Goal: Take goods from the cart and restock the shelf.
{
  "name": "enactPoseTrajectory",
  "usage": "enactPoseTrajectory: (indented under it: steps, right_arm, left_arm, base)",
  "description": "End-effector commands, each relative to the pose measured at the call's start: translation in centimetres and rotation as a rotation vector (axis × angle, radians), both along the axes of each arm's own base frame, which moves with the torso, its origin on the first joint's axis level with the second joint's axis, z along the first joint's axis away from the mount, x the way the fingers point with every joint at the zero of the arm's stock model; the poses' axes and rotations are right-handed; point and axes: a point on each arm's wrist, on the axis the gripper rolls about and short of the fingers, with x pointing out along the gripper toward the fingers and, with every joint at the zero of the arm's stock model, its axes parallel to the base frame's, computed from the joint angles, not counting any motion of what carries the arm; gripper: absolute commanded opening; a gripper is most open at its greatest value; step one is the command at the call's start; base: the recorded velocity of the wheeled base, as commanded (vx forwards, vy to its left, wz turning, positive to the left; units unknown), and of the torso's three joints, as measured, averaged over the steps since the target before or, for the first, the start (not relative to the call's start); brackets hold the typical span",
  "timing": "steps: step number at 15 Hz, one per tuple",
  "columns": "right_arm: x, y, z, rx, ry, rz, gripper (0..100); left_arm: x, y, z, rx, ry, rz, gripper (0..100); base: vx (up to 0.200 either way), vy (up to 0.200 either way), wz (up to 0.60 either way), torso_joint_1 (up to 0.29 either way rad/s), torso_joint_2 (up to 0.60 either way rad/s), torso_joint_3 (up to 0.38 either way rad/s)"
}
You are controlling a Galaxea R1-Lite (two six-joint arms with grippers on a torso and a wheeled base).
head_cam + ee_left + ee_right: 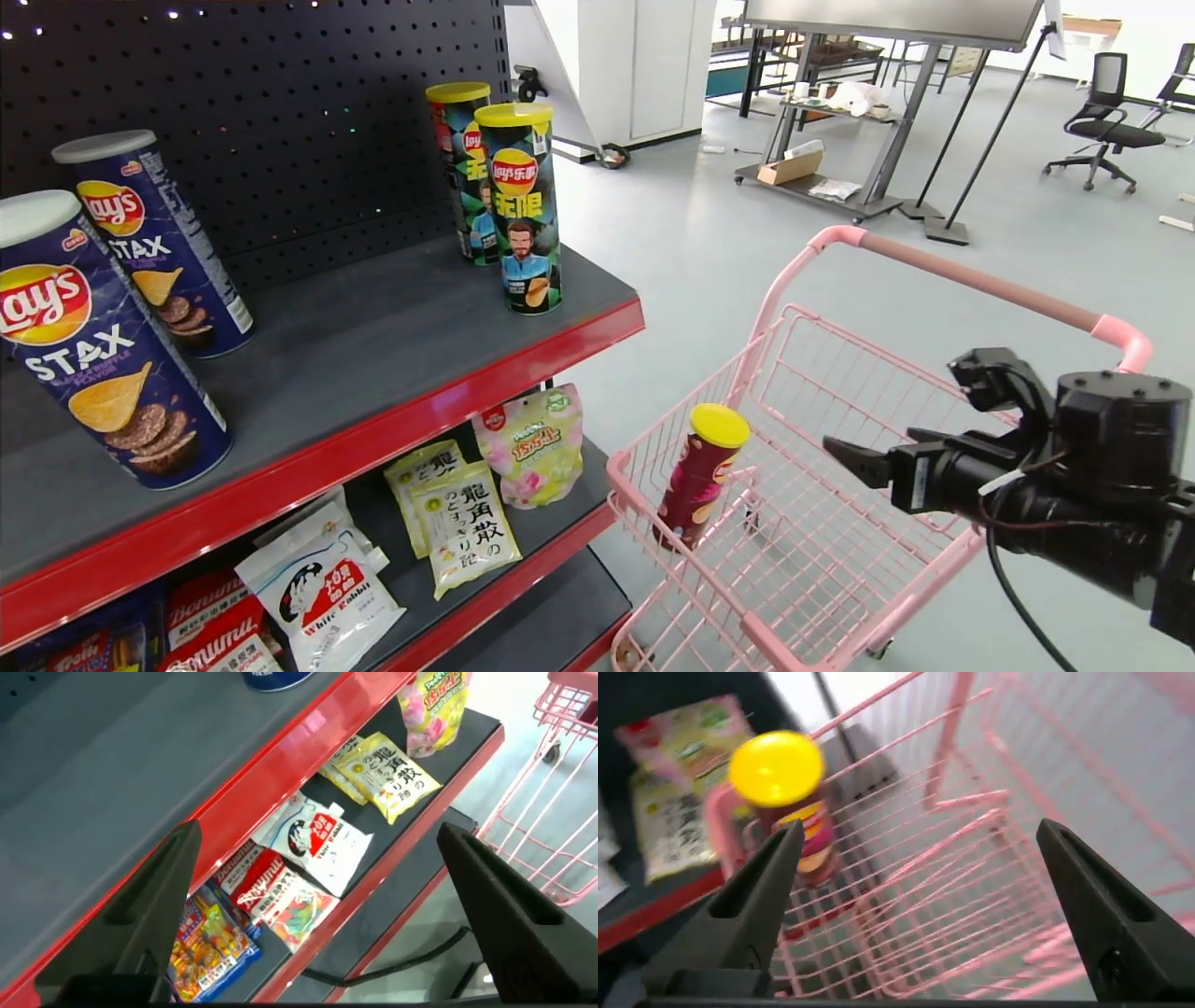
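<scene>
Maroon chip can (pixel 695 490) near upright in pink cart (pixel 971 280), yellow lid up, right jaws and left jaws spread, empty

A can (pixel 698 485) stands in the cart (pixel 971 278), right of the shelf (pixel 373 350). Four tubes (pixel 518 205) stand on the shelf, bags (pixel 464 527) below.

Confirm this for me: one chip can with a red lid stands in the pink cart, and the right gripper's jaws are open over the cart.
Not quite. The chip can in the pink cart has a yellow lid, not a red one, as the head view shows. The rest holds: one can stands in the cart, and the right gripper has its jaws open over the cart.
</scene>
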Motion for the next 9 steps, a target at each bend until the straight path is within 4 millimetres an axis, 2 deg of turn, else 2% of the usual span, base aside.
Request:
enactPoseTrajectory:
  steps: [1,5,9]
  right_arm:
    - [0.7,0.9,-2.6,0.016,0.111,0.097,100]
    - [3.0,2.9,-4.6,0.015,0.06,0.142,100]
    - [3.2,4.7,-6.0,0.01,0.076,0.19,100]
  left_arm:
    - [0.3,-0.1,-0.1,0.007,0.02,0.005,100]
    - [0.3,-0.1,-0.1,0.005,0.022,0.004,100]
    - [0.3,-0.1,0.1,-0.002,0.017,0.008,100]
  base:
    - [0.0,0.0,0.0,0.0,0.0,0.0]
    - [0.0,0.0,0.0,0.0,0.0,0.0]
    - [0.0,0.0,0.0,0.0,0.0,0.0]
